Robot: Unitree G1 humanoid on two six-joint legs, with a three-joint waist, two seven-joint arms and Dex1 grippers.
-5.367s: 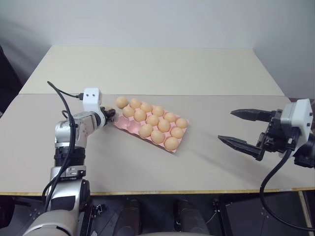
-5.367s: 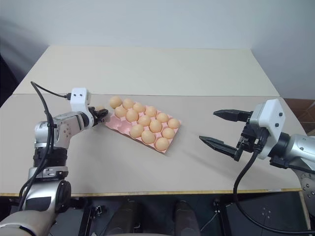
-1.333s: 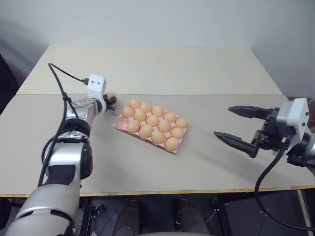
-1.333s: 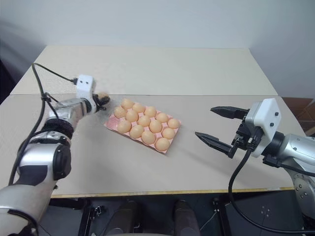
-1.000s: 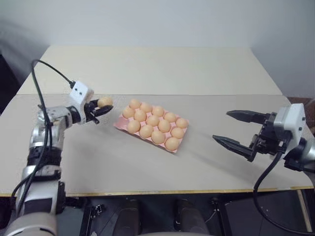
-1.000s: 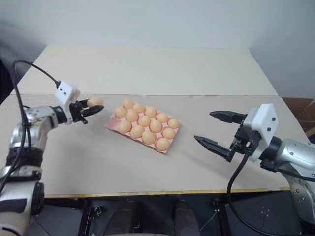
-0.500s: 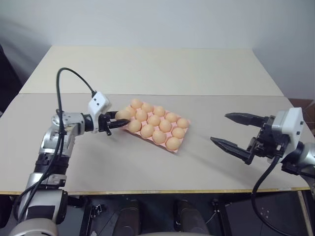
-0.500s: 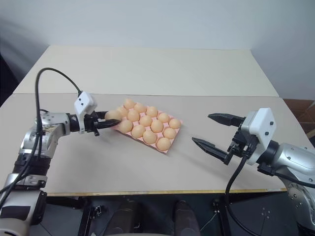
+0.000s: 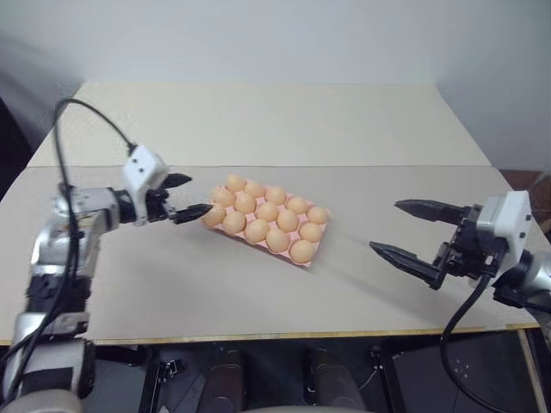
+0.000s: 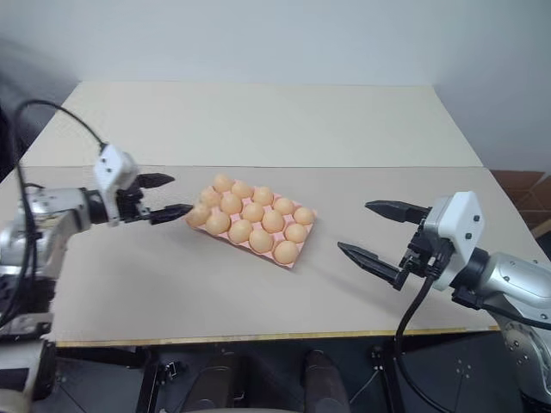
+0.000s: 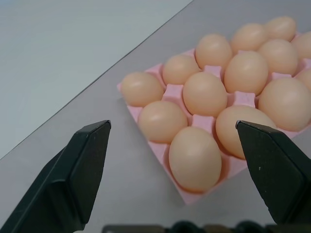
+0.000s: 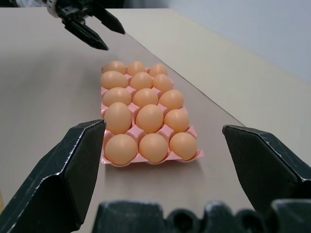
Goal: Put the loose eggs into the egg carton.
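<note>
surface: beige table [image 9: 258,120], two panels with a seam running across, pale wall behind; I see nothing else on it but the carton.
egg carton: pink egg carton [image 10: 303,233] sits mid-table, skewed diagonal, just past the seam on the robot's side.
eggs: tan eggs fill the cups, three by five as the right wrist view shows them; corner egg [image 9: 214,214] nearest the left arm is seated in its cup. No loose eggs visible on the table.
left gripper: left gripper [image 9: 183,197] empty, fingers spread wide, tips just beside the carton's near corner, not touching it as far as I can tell.
right gripper: right gripper [image 9: 415,235] empty, fingers wide apart, well clear of the carton on the right side.
stage: judged done or nearly done, every cup looks occupied.
risk 1: left lower finger [image 9: 191,212] is very near the corner egg; a sideways swing on the way out could clip it or nudge the light carton across the table.
risk 2: corner egg looks big for its cup in the left wrist view [image 11: 195,158]; a bump could roll it out over the edge.
risk 3: right arm coming in would hit the far end of the carton; no reason for it to move.
</note>
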